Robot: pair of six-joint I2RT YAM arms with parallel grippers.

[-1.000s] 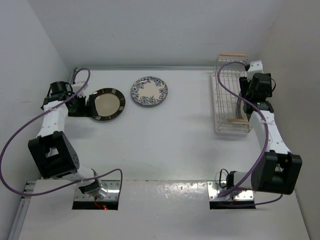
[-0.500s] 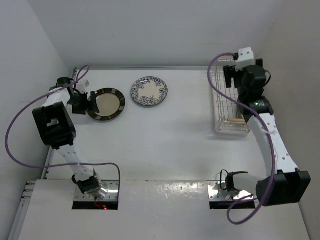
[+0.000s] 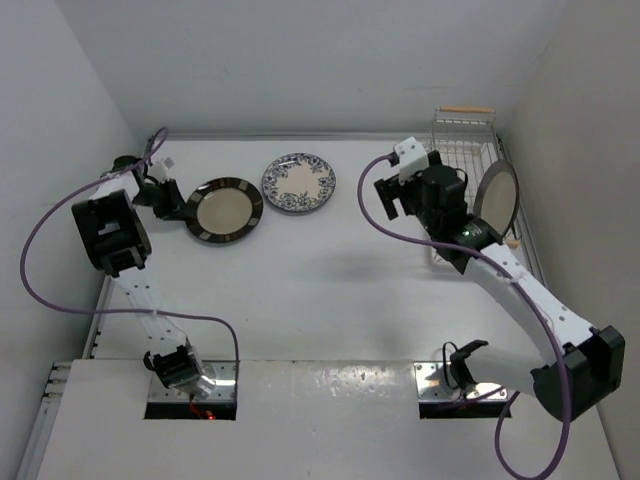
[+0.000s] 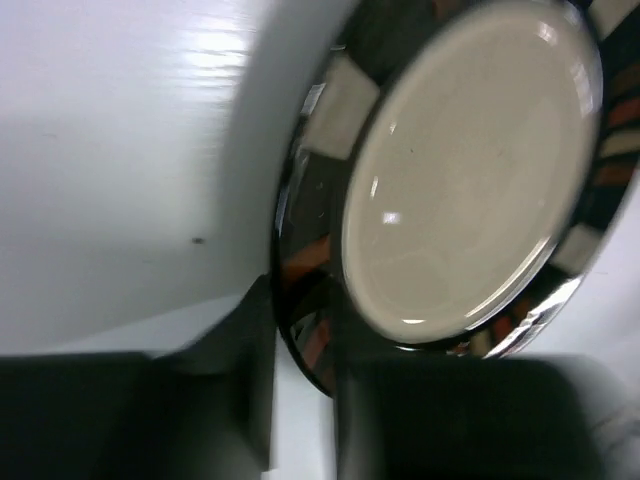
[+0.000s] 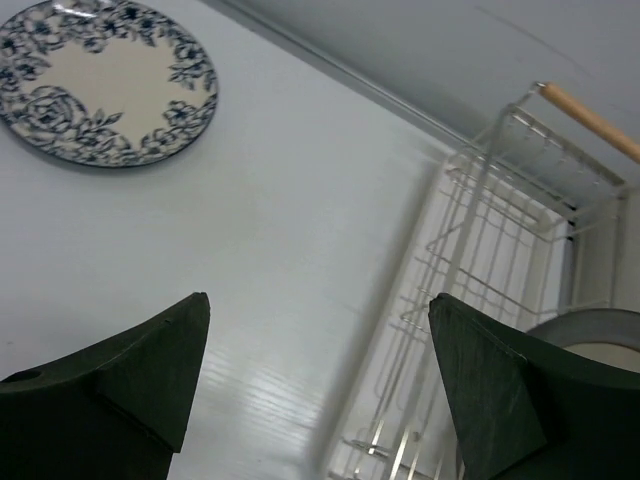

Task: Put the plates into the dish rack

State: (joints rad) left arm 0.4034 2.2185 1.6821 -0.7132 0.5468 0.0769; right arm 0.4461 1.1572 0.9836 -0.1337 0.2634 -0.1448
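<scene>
The dark-rimmed plate [image 3: 226, 210] with a cream centre lies at the back left of the table. My left gripper [image 3: 181, 204] is shut on its left rim. In the left wrist view the plate [image 4: 460, 170] has its rim pinched between the dark fingers of that gripper [image 4: 305, 365]. The blue-and-white floral plate [image 3: 298, 183] lies flat to its right, also seen as the floral plate [image 5: 105, 85] in the right wrist view. The grey-rimmed plate [image 3: 497, 196] stands on edge in the dish rack [image 3: 462, 140]. My right gripper [image 3: 390, 196] hangs open and empty left of the rack [image 5: 500, 250].
A wooden handle [image 5: 590, 120] tops the rack's far end. White walls close in on the left, back and right. The right arm stretches diagonally from its base [image 3: 465, 375] across the table's right half.
My left gripper shut on the dark-rimmed plate's rim and nudged it slightly right. The right arm swung left, away from the rack, leaving the grey-rimmed plate standing in it.
</scene>
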